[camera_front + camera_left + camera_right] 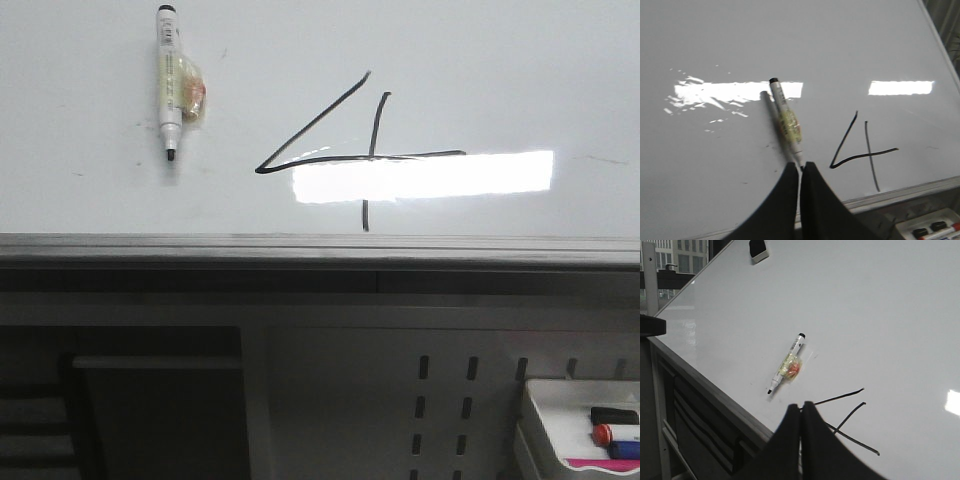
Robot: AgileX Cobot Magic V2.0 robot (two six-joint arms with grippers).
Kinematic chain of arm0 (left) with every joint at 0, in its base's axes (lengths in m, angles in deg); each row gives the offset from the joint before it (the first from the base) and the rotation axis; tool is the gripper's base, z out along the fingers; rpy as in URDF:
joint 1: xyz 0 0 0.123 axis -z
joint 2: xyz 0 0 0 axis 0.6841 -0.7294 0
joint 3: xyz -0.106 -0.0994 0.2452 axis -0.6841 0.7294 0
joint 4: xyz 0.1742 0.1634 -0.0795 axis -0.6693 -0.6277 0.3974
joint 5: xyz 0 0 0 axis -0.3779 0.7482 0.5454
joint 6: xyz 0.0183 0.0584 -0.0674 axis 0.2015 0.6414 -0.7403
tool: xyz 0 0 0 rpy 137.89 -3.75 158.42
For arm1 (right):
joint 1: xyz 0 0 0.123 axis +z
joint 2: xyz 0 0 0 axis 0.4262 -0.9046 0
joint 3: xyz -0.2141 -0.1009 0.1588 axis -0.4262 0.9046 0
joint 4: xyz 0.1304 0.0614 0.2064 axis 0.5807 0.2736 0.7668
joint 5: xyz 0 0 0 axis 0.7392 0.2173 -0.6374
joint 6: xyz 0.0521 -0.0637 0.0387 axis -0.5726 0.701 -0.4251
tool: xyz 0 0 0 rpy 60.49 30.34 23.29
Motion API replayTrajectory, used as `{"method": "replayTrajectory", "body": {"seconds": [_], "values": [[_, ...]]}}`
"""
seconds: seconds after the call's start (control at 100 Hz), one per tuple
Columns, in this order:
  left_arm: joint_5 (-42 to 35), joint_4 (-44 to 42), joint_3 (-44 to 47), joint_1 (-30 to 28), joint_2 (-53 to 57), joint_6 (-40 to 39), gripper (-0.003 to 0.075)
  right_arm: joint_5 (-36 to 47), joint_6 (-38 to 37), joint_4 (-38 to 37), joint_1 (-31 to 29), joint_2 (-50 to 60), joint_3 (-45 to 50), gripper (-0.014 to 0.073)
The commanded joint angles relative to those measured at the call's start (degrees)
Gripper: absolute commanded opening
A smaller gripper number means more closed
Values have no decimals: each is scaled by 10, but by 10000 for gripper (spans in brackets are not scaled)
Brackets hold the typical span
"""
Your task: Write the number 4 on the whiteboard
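Below whiteboard [80, 60], white tray [540, 420] holds capped markers [615, 433].

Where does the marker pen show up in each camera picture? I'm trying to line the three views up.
Front view: the marker pen lies upper left, tip toward the rail.
Left wrist view: centre, just above the left gripper.
Right wrist view: centre, beyond the right gripper.
Shared landmark: the number 4 on the whiteboard.
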Motion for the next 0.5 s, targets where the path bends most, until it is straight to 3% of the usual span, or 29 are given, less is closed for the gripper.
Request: {"method": "replayTrajectory", "body": {"seconds": [0.0, 0.07, 0.13, 0.29, 0.4, 0.49], "values": [[-55, -4, 2, -1, 9, 1, -20, 29, 1, 0, -3, -1, -16, -64], [-73, -29, 25, -9, 22, -2, -20, 29, 1, 0, -3, -1, -16, -64], [-75, -129, 52, -20, 35, -35, -20, 29, 1, 0, -3, -1, -16, -64], [-89, -482, 117, -77, 58, -329, -20, 29, 1, 0, -3, -1, -16, -64], [-79, -588, 152, -147, 76, -487, -20, 29, 1, 0, -3, -1, -16, -64], [-43, -650, 164, -205, 95, -547, -20, 29, 1, 0, -3, -1, -16, -64]]}}
